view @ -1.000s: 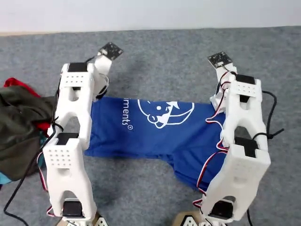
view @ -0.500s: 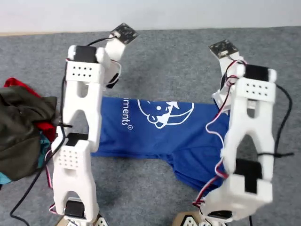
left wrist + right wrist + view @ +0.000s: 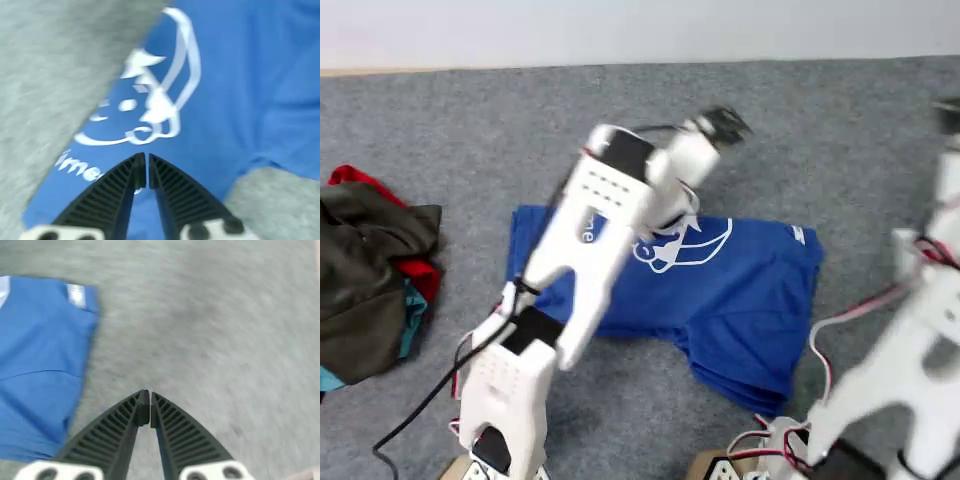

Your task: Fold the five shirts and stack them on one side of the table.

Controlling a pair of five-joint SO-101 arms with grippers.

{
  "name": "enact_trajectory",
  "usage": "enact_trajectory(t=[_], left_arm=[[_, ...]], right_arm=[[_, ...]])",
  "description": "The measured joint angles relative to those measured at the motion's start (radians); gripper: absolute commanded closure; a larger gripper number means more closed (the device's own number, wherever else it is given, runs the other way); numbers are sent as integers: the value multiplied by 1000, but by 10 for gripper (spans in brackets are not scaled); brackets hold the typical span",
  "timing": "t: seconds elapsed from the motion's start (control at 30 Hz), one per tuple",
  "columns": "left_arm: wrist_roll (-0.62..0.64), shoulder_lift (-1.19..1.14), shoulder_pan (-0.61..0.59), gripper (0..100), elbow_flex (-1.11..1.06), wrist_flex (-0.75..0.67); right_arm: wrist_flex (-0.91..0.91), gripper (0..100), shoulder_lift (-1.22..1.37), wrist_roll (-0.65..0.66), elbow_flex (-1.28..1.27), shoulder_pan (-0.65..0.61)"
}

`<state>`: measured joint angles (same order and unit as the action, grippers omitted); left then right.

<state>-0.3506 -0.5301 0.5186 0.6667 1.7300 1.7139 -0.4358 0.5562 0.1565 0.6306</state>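
Blue shirt point(image 3: 740, 290) spread part-folded on the counter point(image 3: 820, 130), near a heap of shirts point(image 3: 365, 260). Left end effector point(image 3: 144, 158) clenched, empty, over the shirt's print; right end effector point(image 3: 146, 393) clenched, empty, just beside the shirt's edge. Probably soft, light, limp: pinch a hem corner, layers together.

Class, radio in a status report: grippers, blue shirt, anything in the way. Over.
Left gripper shut, empty, over blue shirt print. Right gripper shut, empty, over bare table beside shirt. Shirt part-folded, flat. Clothes pile well clear, nothing blocking.
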Motion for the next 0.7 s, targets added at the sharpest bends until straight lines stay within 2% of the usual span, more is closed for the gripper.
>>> enact_trajectory(t=[0.13, 0.3, 0.5, 0.7], left_arm=[[0, 0, 124, 909, -74, 0], [0, 0, 281, 855, -198, 0], [0, 0, 408, 795, -321, -35], [0, 0, 459, 772, -404, -101]], right_arm=[[8, 989, -60, 0, -60, 161], [8, 989, -106, 14, -144, 295], [8, 989, -167, 63, -238, 356], [8, 989, -215, 71, -305, 365]])
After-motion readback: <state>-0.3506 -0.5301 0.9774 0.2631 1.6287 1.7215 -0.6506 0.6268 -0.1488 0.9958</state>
